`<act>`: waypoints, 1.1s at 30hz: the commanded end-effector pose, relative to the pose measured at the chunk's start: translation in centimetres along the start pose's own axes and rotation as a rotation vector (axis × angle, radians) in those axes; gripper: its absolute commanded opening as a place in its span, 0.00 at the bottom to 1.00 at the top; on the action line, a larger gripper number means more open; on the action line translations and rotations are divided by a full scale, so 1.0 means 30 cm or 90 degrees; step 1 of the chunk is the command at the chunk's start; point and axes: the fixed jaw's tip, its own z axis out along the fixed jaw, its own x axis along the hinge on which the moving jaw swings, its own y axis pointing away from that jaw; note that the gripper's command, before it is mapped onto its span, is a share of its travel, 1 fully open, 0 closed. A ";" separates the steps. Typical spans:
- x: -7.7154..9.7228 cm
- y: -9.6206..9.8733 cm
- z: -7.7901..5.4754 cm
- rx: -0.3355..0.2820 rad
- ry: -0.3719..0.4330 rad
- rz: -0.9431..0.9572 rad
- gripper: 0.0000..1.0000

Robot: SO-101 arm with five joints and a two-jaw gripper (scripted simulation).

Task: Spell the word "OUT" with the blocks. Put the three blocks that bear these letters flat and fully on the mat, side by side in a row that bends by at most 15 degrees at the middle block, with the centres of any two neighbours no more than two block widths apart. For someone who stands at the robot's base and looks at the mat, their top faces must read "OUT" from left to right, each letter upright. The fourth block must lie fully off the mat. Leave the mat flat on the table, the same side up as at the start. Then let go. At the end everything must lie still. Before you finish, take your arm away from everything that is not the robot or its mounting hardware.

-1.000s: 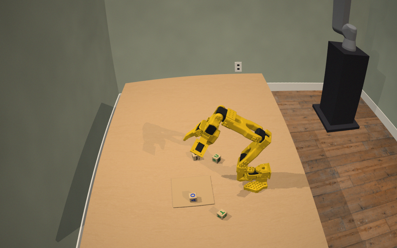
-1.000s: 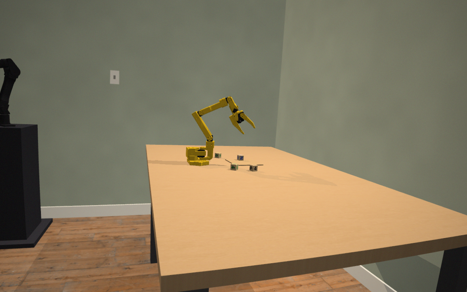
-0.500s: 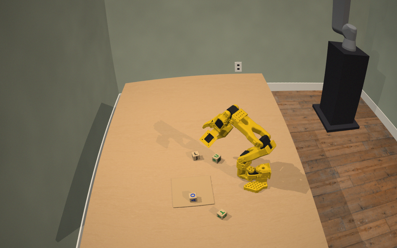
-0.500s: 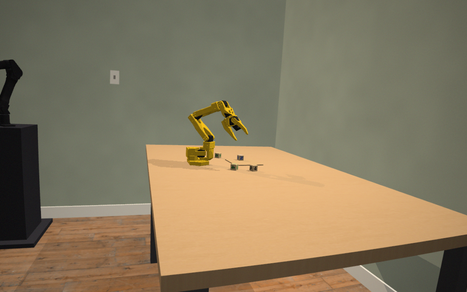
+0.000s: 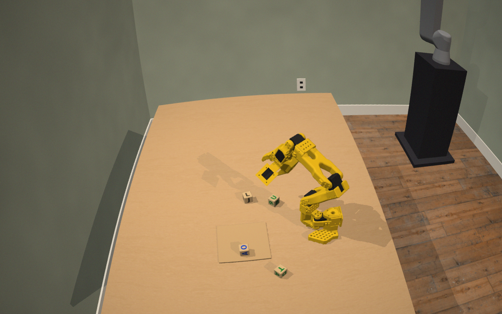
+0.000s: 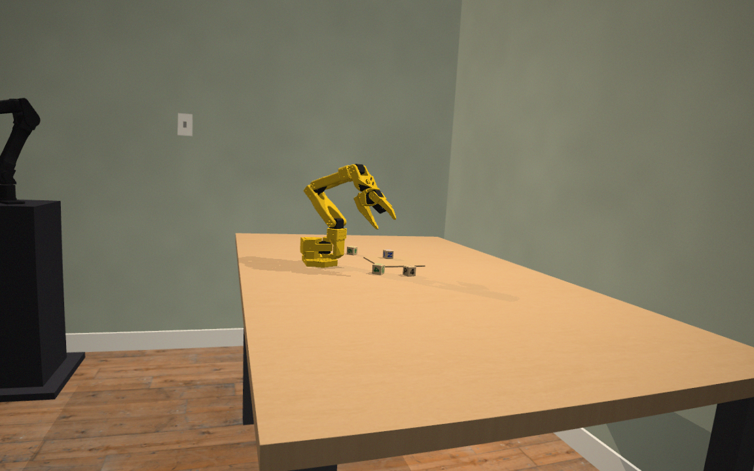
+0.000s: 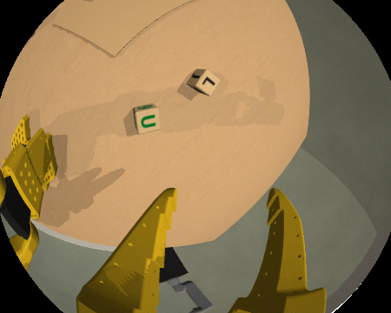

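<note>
The gripper is open and empty, high above the table beyond the U and L blocks. The O block rests, blue O up, on the thin tan mat, near the edge at the bottom of the top view. The green U block lies off the mat, U up, between mat and gripper. The black L block lies off it, L up. The green T block lies off the mat's lower right corner, T up and turned askew.
The yellow arm base stands right of the mat in the top view. The U block lies between the L block and the base. The wooden table has its edge behind the base. A dark pedestal with another arm stands off the table.
</note>
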 end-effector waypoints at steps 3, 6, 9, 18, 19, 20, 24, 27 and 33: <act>0.004 -0.009 0.011 -0.013 -0.001 0.001 0.32; 0.002 0.010 0.041 -0.061 -0.007 0.001 0.32; -0.002 0.034 0.074 -0.119 -0.015 0.001 0.32; -0.009 0.094 0.136 -0.238 -0.031 0.001 0.32; -0.010 0.100 0.141 -0.249 -0.032 0.001 0.32; -0.011 0.105 0.145 -0.258 -0.033 0.001 0.32; -0.012 0.115 0.153 -0.276 -0.036 0.001 0.32; -0.012 0.115 0.153 -0.277 -0.036 0.001 0.32; -0.012 0.115 0.153 -0.277 -0.036 0.001 0.32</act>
